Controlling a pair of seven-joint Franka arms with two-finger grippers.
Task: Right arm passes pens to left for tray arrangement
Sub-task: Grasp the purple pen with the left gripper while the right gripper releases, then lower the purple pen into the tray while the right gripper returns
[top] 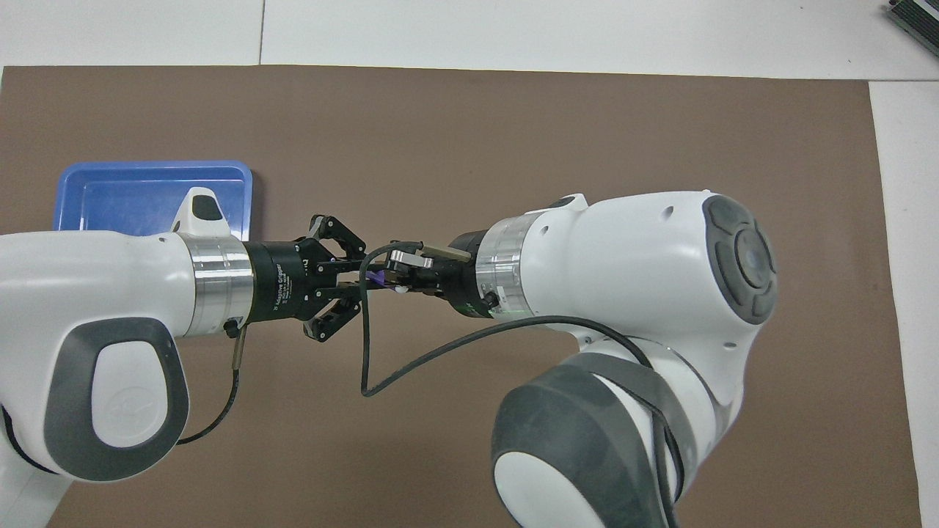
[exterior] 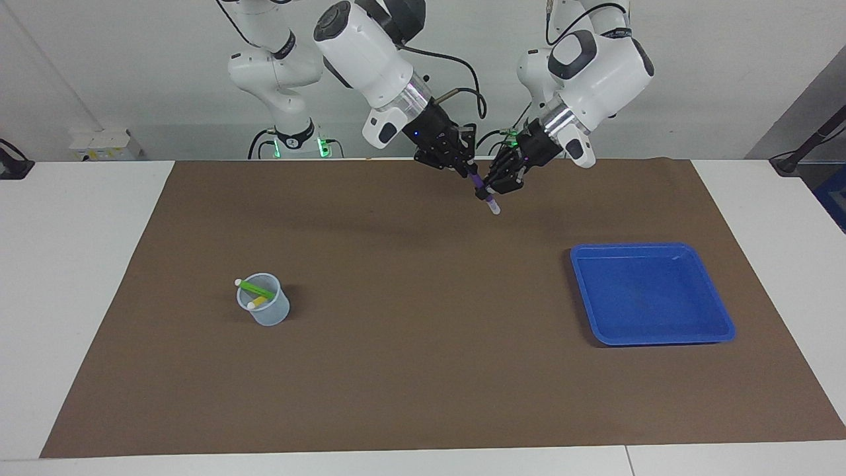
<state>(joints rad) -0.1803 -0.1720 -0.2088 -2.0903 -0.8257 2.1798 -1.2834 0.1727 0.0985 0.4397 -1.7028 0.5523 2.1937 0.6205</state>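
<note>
purple pen [exterior: 482,192]: held in the air over the brown mat [exterior: 423,370], near the robots' edge of it, tilted with its pale tip [exterior: 494,210] lowest; in the overhead view only a sliver of purple is seen between the two grippers.
right gripper [exterior: 466,170]: fingers pinched on the pen's upper end; the blue wrist light is seen just above.
left gripper [exterior: 489,192]: fingertips pressed onto the pen's lower shaft, just above the pale tip — both grippers are clamped on the same pen, almost touching each other.
handover stage: judged to be the moment of double grip; release by the right gripper is not yet done.
how the pen will handle: judged light, stiff and smooth-barrelled — little force is needed, but a slim round barrel may roll or pivot if it is pinched near one end only.
where to take hold: the mid-shaft is judged best; the present lower grip leaves the long end free to swing once the right gripper lets go.
green pen [exterior: 256,288] and yellow pen [exterior: 258,302]: left leaning in the translucent cup [exterior: 268,314], toward the right arm's end of the mat, farther from the robots than the grippers.
blue tray [exterior: 717,334]: set toward the left arm's end of the mat, well apart from the cup; no pens are seen in it.
</note>
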